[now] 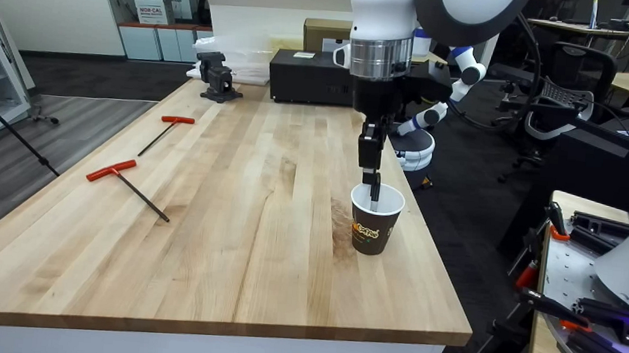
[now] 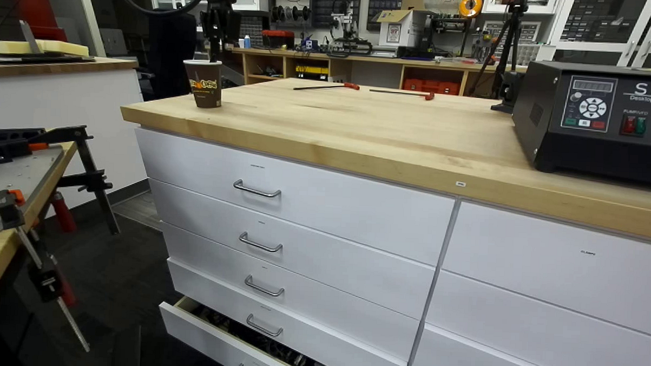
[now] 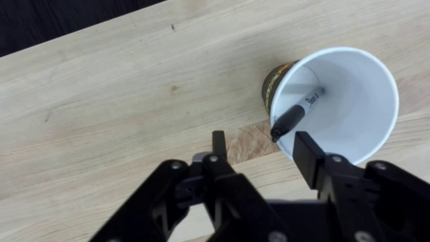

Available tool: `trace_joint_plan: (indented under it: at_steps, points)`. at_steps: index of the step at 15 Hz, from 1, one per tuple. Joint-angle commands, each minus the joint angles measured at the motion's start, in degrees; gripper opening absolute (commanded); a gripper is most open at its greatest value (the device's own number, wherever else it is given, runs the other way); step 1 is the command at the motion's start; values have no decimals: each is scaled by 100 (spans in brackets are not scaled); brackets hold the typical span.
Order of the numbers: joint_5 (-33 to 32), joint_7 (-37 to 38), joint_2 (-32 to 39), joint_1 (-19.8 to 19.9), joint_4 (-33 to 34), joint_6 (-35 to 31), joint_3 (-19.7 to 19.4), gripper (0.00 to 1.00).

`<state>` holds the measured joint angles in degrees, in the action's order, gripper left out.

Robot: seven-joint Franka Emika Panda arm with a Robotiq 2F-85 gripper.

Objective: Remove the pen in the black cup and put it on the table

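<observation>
Pen (image 3: 297,112): inside the black cup (image 1: 375,229), leaning against its wall; dark cap end up at the rim, just ahead of the gap between the fingertips of the pincer (image 3: 263,144) in the wrist view; grey barrel slanting down toward the cup's bottom.
Pincer: pointing down over the cup's mouth in an exterior view; fingers spread apart, tabletop (image 1: 231,237) and a bit of rim showing through the gap. Cannot tell if a fingertip is below the rim.
Black cup: upright on the tabletop, under the pincer in both exterior views; white rim, printed brown side.
Red-handled tools (image 1: 111,170): two, lying on the tabletop well apart from the pincer.
Vise (image 1: 219,79): standing well away from the pincer, near the black box (image 1: 311,81).
</observation>
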<state>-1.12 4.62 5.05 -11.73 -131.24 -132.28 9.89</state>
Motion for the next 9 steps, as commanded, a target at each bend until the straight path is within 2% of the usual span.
trace_joint_plan:
  at_steps: [1,2,3,4,5,7,9]
  points:
    - [-115,108,4,9,172,329,14,31]
    - [-117,109,7,10,189,363,14,30]
    - [-121,105,10,11,203,393,13,23]
    - [-135,111,11,10,215,414,13,33]
    - [-142,117,12,9,222,428,12,59]
    - [-132,118,14,12,231,469,12,60]
    - [-73,84,1,19,207,423,15,70]
